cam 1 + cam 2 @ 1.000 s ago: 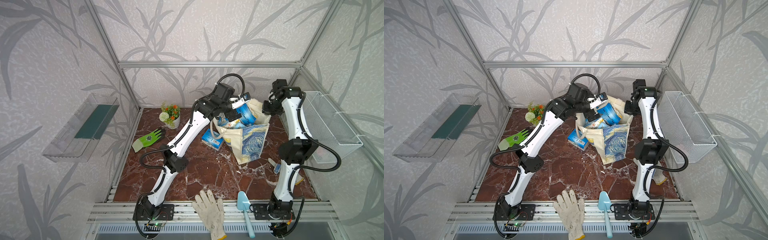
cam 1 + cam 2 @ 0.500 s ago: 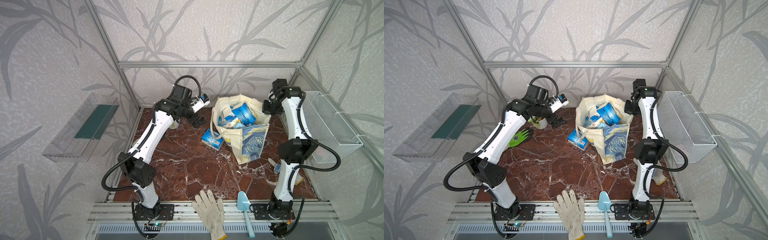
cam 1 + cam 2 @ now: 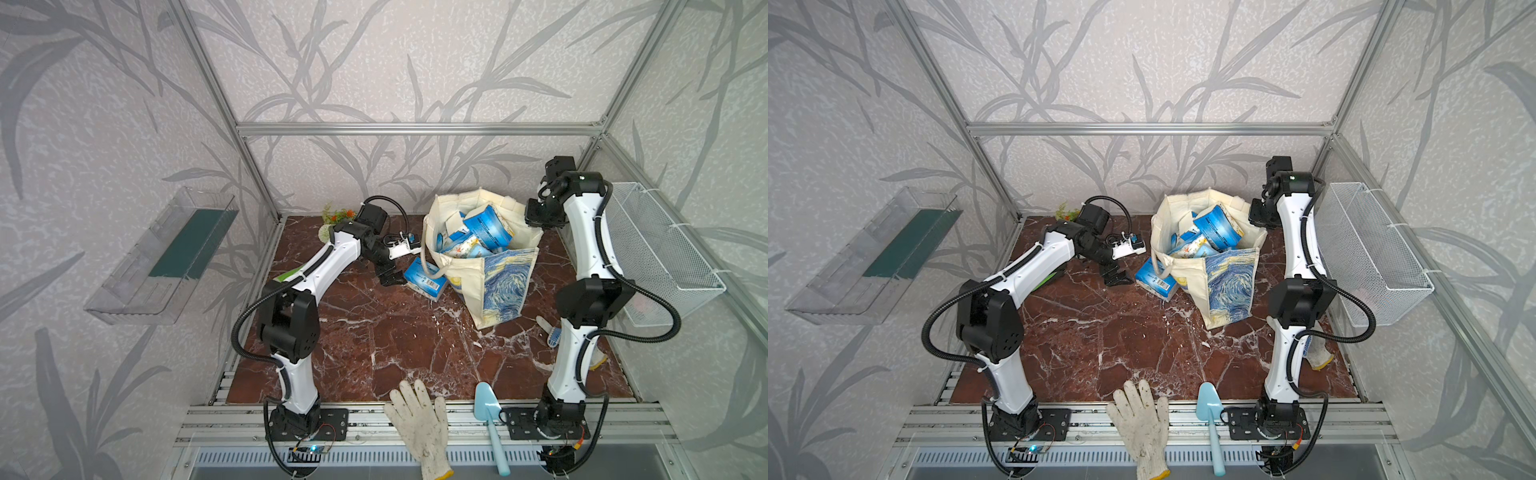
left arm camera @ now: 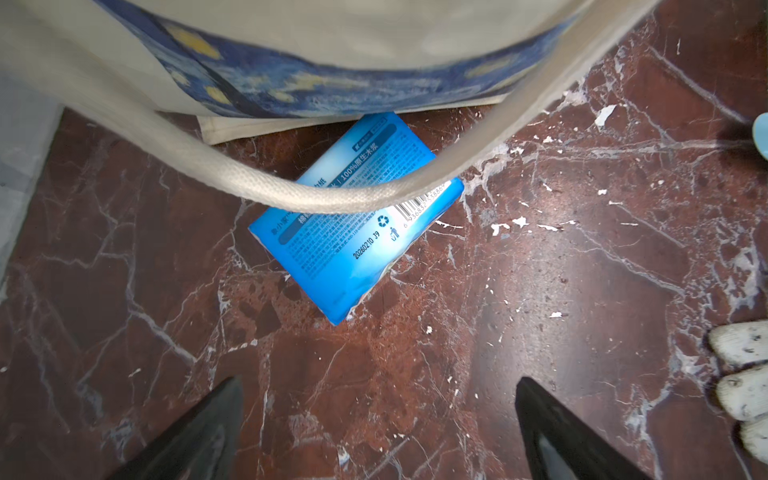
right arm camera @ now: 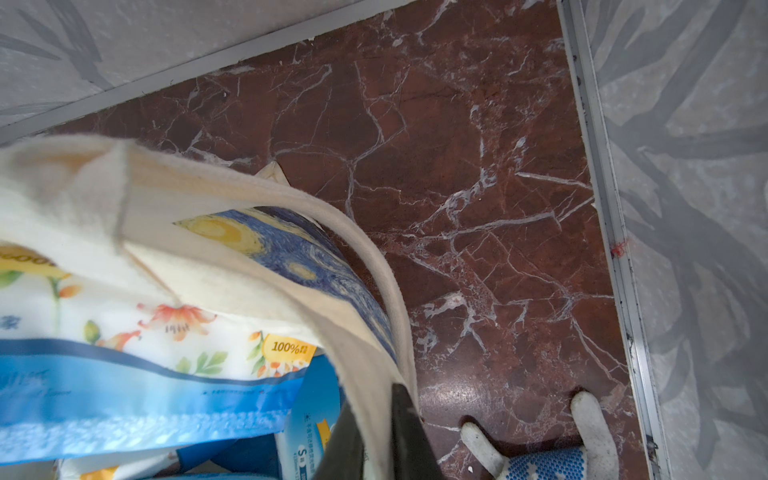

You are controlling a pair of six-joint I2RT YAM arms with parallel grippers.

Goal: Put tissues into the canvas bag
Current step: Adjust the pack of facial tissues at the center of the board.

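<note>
L gripper (image 4: 379, 380) spread wide by tissue pack (image 4: 353, 232); R gripper (image 5: 374, 411) pinching canvas bag (image 5: 291, 249) rim.

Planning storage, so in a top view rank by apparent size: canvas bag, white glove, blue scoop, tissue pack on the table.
1. canvas bag
2. white glove, though it lies near the camera
3. blue scoop and tissue pack: too alike to rank

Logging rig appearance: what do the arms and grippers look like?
The left arm and right arm have white shells, black joint housings and looping black corrugated cables. The left gripper and right gripper have black tapered fingers.
</note>
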